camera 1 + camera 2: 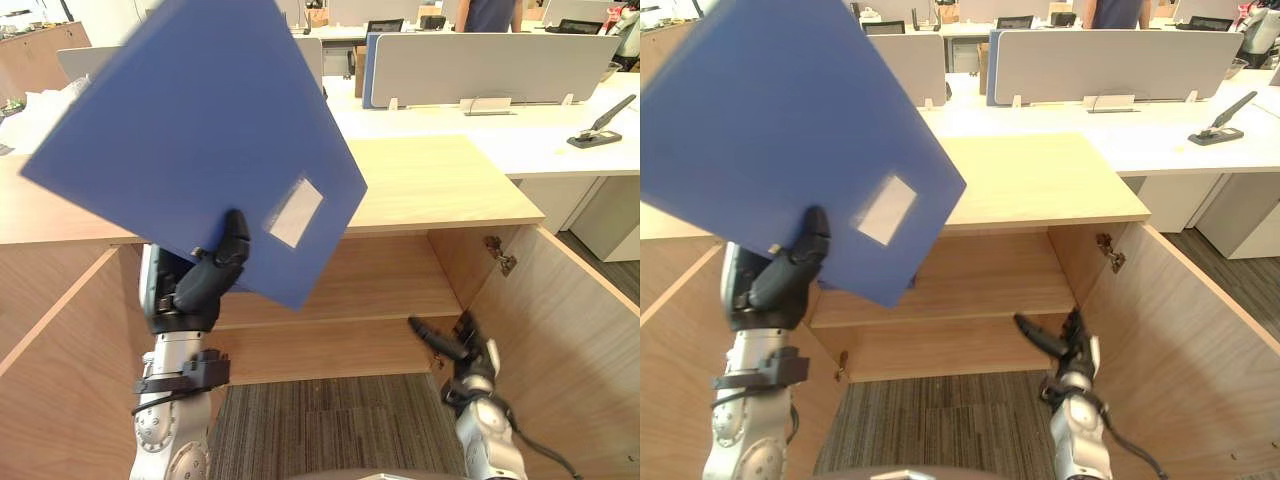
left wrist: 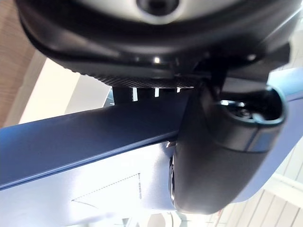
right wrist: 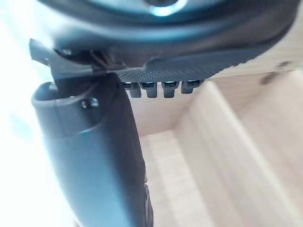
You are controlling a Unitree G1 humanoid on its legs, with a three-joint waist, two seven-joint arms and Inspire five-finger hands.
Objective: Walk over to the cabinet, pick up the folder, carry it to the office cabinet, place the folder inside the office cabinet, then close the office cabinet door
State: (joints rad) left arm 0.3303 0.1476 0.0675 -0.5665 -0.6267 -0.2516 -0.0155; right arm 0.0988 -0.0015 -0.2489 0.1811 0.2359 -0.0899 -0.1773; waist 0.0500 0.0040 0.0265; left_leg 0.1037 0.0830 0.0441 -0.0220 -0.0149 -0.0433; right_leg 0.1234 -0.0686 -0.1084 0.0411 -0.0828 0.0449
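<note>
Left hand [image 1: 205,280] is pinching blue folder [image 1: 190,130], tilted, upper left; right hand [image 1: 465,360], fingers released, is hovering lower right before open cabinet [image 1: 390,270].

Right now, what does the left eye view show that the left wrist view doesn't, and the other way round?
Left eye view's own: most of the blue folder, tilted and raised in front of the open office cabinet, its shelf, the open door on the right, the right hand low with straight fingers, and a stapler on the desk behind. Left wrist view's own: a close look at the thumb pressed flat on the folder's face. Both share: the left hand pinching the folder near its pale label.
</note>
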